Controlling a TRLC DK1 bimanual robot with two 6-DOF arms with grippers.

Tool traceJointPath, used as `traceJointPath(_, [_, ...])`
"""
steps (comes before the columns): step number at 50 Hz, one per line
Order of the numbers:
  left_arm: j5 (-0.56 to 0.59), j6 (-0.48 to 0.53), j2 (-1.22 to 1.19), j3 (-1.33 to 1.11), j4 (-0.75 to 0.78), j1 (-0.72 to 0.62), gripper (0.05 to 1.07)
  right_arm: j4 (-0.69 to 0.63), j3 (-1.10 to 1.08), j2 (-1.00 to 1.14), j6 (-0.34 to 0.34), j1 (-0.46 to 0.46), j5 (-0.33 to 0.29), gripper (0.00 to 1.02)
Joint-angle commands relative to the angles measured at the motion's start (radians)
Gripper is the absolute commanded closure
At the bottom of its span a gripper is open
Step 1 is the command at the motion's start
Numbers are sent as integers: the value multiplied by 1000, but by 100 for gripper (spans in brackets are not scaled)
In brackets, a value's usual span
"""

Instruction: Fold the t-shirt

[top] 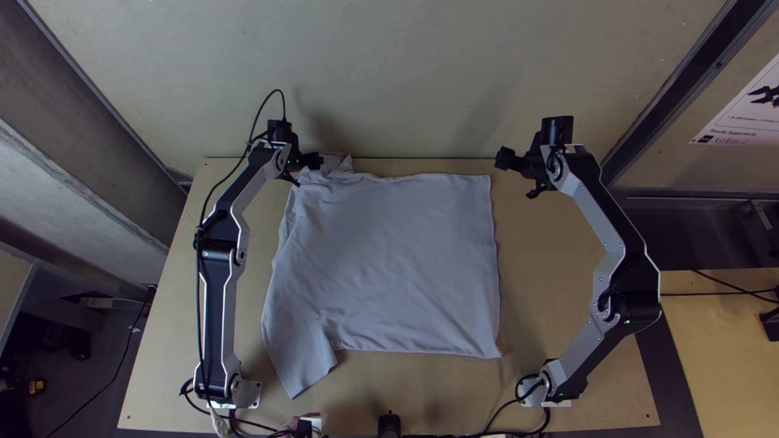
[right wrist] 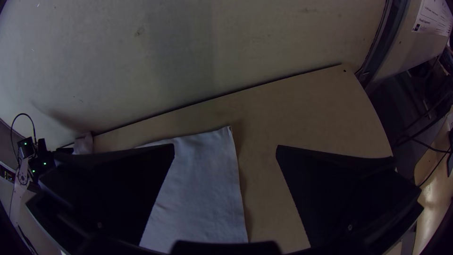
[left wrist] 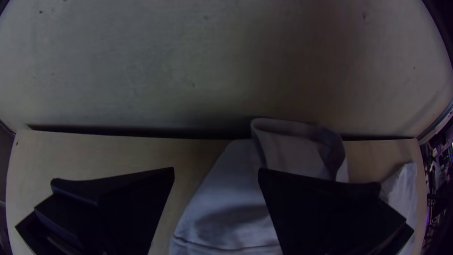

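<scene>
The light grey t-shirt (top: pixel 389 259) lies spread on the table, its hem edge toward the right and one sleeve (top: pixel 302 357) pointing out at the near left. Its far left corner is bunched. Over that corner is my left gripper (top: pixel 302 170). In the left wrist view the left gripper (left wrist: pixel 216 174) stands open, with a curled-up fold of the shirt (left wrist: pixel 297 146) beyond one finger. My right gripper (top: pixel 513 177) is just right of the shirt's far right corner. In the right wrist view the right gripper (right wrist: pixel 225 153) is open, with the shirt's corner (right wrist: pixel 203 179) visible between its fingers.
The wooden table (top: pixel 560 268) has bare surface to the right of the shirt, and a pale wall (top: pixel 406 81) rises behind its far edge. Black cables run beside both arms' bases.
</scene>
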Motion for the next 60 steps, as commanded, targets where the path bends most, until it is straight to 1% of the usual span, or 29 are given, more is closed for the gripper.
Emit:
traceJointPath(1, [-9,20,45,40,12,-1,23,-6,18,18,24,-4,-10,3])
traceJointPath(8, [-31,27,79,41,14,3,24,-6,29,13,24,-4,-10,3])
traceJointPath(9, [-31,27,82,41,14,5,28,-4,32,13,24,-4,-10,3])
traceJointPath(12, [-29,23,83,41,14,8,44,-4,43,13,22,-4,-9,3])
traceJointPath(14, [-29,21,82,38,12,8,57,-1,49,19,22,-7,-10,3])
traceJointPath(16, [-29,20,79,38,14,7,74,0,60,30,21,-10,-9,3])
traceJointPath(19, [-23,9,71,38,15,5,105,-1,80,53,19,-21,-9,3])
traceJointPath(27, [5,-28,53,35,5,0,105,-41,162,143,24,-36,-9,4])
traceJointPath(35, [11,-68,19,35,-1,-1,105,-116,273,246,24,-39,-9,4])
traceJointPath(39, [19,-83,-9,34,-4,-1,105,-152,328,297,24,-32,-9,9])
traceJointPath(46, [31,-98,-52,34,-6,-1,105,-212,436,397,28,-16,-9,9])
traceJointPath(49, [31,-103,-69,32,-8,-1,105,-225,466,435,30,-12,-9,9])
traceJointPath(53, [31,-106,-87,24,-8,-3,105,-236,498,478,41,-9,-9,13])
traceJointPath(60, [31,-106,-98,15,-12,-1,105,-236,544,536,62,5,-9,13])
